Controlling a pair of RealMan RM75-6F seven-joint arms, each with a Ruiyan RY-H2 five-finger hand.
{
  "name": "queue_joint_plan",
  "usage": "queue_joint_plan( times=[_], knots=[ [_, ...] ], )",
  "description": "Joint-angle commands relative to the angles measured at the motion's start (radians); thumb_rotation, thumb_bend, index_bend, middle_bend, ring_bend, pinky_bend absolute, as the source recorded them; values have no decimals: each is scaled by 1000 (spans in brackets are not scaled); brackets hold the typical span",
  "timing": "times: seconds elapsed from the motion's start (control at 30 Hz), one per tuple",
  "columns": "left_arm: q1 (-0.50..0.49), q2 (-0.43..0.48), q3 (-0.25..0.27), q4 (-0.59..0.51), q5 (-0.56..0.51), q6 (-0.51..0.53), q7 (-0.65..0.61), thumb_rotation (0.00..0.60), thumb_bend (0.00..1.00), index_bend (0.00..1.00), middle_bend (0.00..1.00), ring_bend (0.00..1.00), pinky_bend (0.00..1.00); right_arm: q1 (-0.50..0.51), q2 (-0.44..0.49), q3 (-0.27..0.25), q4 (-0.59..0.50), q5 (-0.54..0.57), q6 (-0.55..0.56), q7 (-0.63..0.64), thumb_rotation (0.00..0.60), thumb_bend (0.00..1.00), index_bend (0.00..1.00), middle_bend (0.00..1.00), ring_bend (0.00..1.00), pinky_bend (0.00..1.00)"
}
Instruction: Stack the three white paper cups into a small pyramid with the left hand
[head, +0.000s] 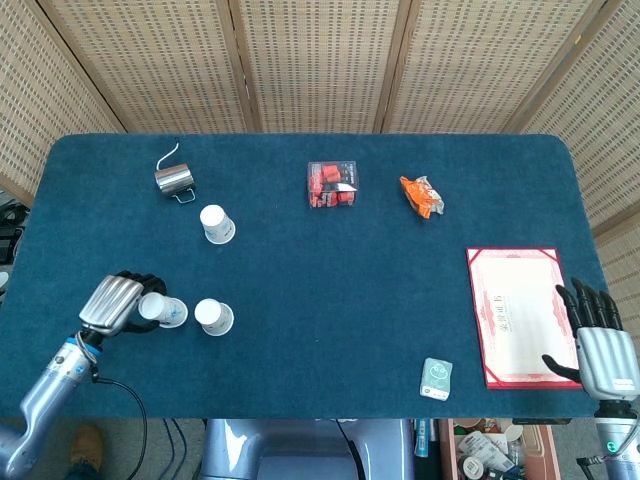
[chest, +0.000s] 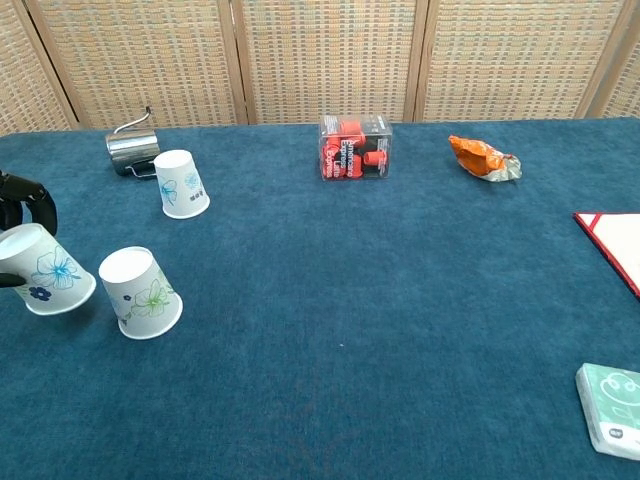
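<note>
You get bright, even, diffuse light in both views; shadows are faint, focus is sharp, with no glare.

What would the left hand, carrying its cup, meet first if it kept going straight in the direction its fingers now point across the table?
Most likely the green-flowered cup, standing upside down just beyond the blue-flowered cup that the left hand holds. A narrow gap shows between the two cups in the chest view, though depth is hard to judge.
</note>
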Motion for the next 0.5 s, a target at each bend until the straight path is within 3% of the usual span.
queue_joint_plan(
  times=[0.03, 0.37, 0.5],
  knots=[
    [-7, -17, -6, -3, -23, -14, 42, 600, 213, 462, 465, 467, 396, 0, 2, 2, 1, 3, -2, 6, 600, 0, 0, 0, 0, 0],
    [-22, -63, -9, 6, -62, -46, 95, 600, 213, 461, 456, 466, 396, -1, 12, 6, 3, 9, -2, 31, 600, 0, 0, 0, 0, 0],
    [-25, -68, -6, 7, -57, -47, 83, 600, 213, 436, 377, 404, 364, -2, 14, 6, 3, 11, -2, 36, 600, 0, 0, 0, 0, 0]
  ],
)
